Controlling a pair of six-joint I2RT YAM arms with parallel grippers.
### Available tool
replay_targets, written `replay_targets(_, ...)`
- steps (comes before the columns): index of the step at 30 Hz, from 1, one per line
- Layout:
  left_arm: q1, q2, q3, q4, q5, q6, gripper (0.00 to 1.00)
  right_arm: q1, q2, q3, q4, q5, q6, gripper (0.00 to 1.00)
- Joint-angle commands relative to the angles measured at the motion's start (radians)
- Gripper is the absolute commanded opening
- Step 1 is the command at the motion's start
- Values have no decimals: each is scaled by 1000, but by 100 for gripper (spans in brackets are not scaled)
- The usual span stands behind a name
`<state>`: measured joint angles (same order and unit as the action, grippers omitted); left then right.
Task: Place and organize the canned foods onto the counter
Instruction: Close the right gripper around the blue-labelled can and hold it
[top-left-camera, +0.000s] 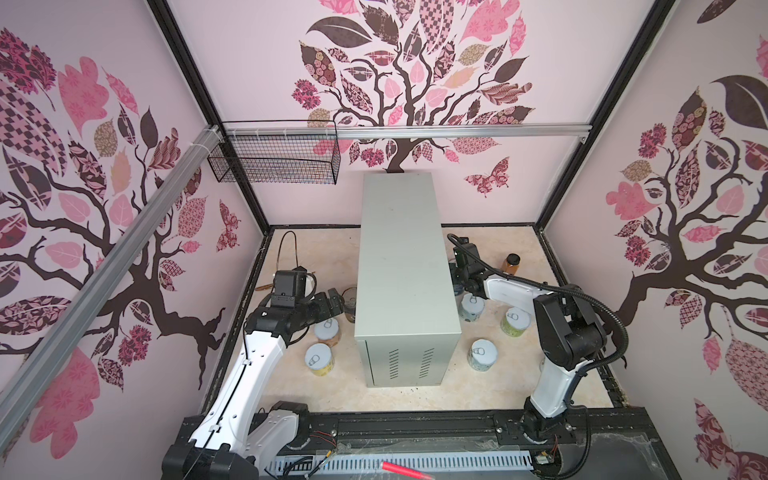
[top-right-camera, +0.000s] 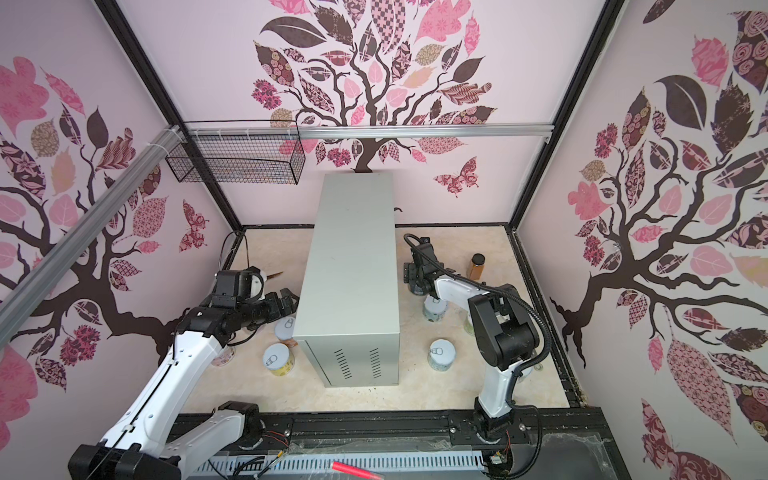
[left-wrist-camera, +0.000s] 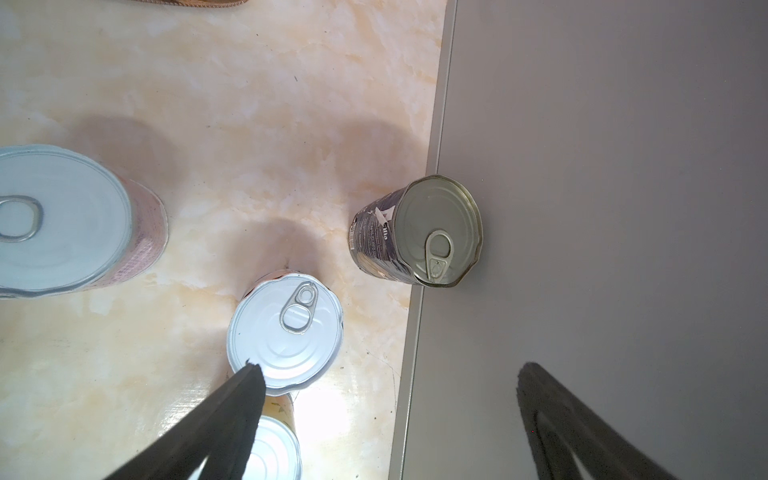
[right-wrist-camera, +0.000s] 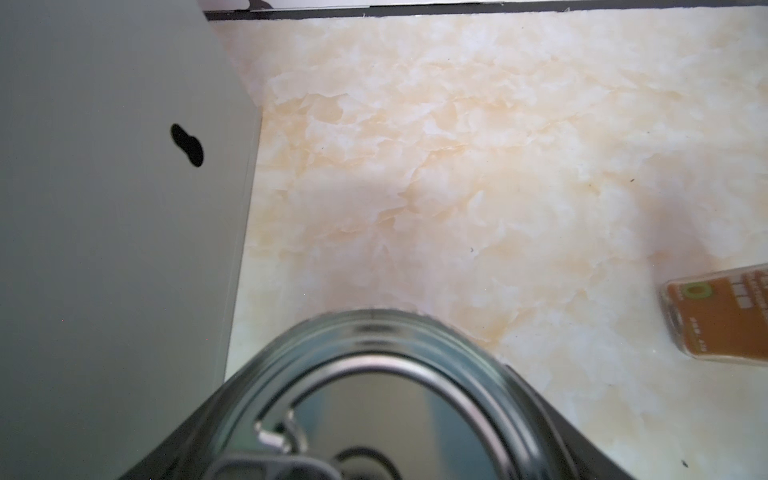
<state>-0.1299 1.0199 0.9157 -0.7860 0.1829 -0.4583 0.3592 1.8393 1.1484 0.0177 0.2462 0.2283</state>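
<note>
Tall can (right-wrist-camera: 386, 407), shiny metal pull-tab top, clamped in right tool (right-wrist-camera: 368, 374), left tool (left-wrist-camera: 390, 370) spread apart

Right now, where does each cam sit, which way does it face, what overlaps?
Both top views: high over the robot's side, facing down toward the back wall; counter centre, left arm and right arm in view.
Left wrist: faces down beside the counter at a dark-labelled can and white-lidded can; the open left gripper shows.
Right wrist: low, faces down and backward over the metal-topped can in the right gripper.
Shared: counter in all; amber jar in top views and right wrist.
</note>
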Motion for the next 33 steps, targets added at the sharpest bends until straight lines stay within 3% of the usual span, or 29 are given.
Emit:
replay_targets(1, -1, -6, 4, 28, 13, 16, 98, -21, 37, 35, -32, 1, -3, 94)
replay_targets(3, -1, -6, 3, 31, 16, 17, 98, -21, 27, 18, -20, -14, -3, 100)
replay_targets(15, -2, -24, -1, 33, 13, 19, 98, 26, -112, -204, 218, 1, 7, 100)
replay_targets(33, -1, -27, -1, 33, 12, 18, 98, 26, -33, -230, 405, -35, 22, 100)
